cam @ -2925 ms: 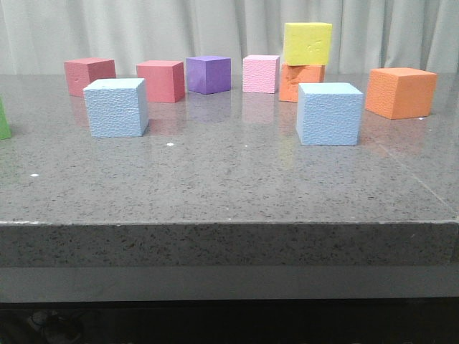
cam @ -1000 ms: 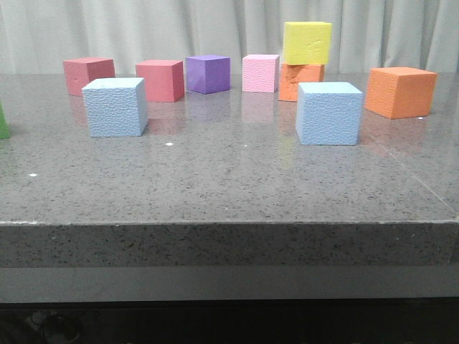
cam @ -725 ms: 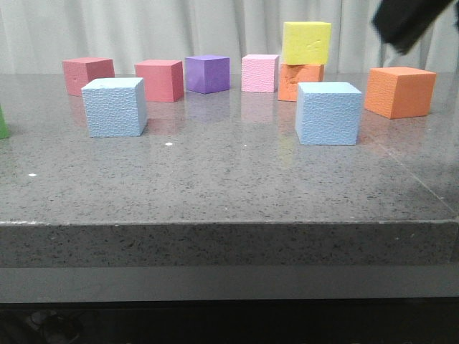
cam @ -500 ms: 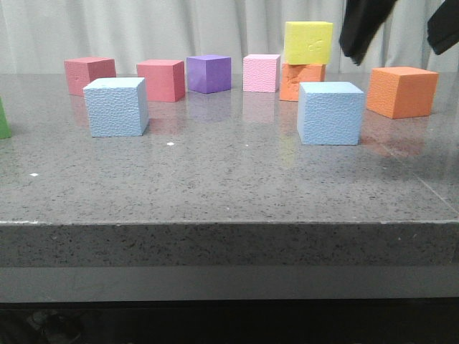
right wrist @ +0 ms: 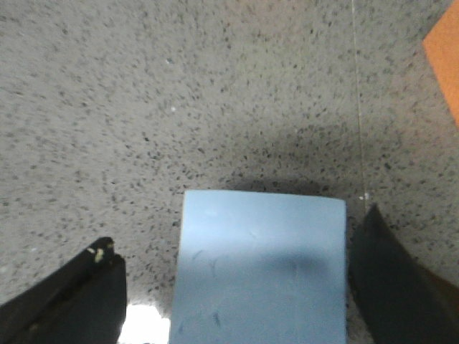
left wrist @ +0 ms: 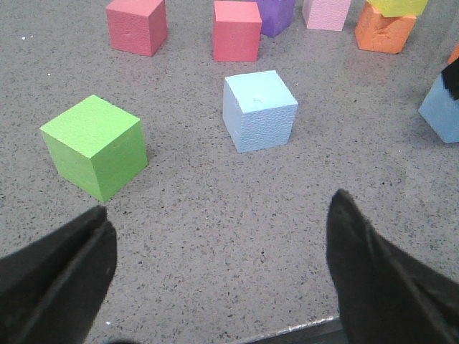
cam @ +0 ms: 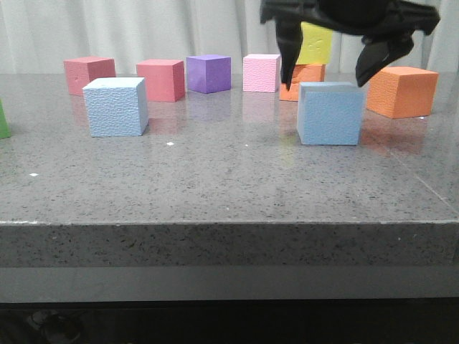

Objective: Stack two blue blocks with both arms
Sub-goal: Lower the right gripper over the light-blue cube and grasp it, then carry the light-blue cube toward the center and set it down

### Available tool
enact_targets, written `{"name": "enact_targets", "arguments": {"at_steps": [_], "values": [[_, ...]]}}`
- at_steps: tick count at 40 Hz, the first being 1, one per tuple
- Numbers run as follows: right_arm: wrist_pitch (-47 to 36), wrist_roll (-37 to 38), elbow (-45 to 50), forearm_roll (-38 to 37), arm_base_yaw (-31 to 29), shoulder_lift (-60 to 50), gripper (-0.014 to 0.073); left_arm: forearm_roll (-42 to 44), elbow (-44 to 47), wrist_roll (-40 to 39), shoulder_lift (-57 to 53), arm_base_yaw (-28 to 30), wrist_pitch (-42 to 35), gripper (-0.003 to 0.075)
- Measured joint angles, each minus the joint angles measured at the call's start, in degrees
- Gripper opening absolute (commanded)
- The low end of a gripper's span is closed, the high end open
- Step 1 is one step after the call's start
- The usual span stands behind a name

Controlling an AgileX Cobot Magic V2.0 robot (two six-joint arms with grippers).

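Right tool (cam: 326,80) spread wide, straddling right blue block (cam: 329,113). Foam, probably light, squashy: pinch flat opposite sides, mid-height, gently. Left tool (left wrist: 219,276) open, empty.

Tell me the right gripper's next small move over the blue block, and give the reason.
Probably lower straight down. The right gripper is open above the right blue block, its fingertips spread wider than the block and at about its top edge, touching nothing. The right wrist view shows the block between the fingers, so descending should bracket its sides for closing.
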Motion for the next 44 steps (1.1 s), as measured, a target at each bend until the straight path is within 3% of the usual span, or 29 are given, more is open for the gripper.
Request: {"name": "enact_targets", "arguments": {"at_steps": [5, 14, 24, 31, 44], "values": [[0.0, 0.96, -0.15, -0.12, -0.44, 2.57, 0.0624, 0.0, 0.0, 0.0, 0.0, 0.0, 0.0, 0.0587], [-0.25, 1.21, -0.28, -0.17, -0.6, 3.84, 0.0396, 0.1, 0.0, 0.0, 0.0, 0.0, 0.0, 0.0587], [0.78, 1.31, -3.18, -0.17, 0.57, 2.84, 0.0395, 0.2, 0.0, 0.0, 0.0, 0.0, 0.0, 0.0587], [1.29, 1.31, -7.69, -0.17, 5.09, 3.0, 0.0396, 0.22, 0.0, 0.0, 0.0, 0.0, 0.0, 0.0587], [6.72, 2.8, -19.53, -0.17, 10.8, 13.96, 0.042, 0.31, 0.0, 0.0, 0.0, 0.0, 0.0, 0.0587]]}}
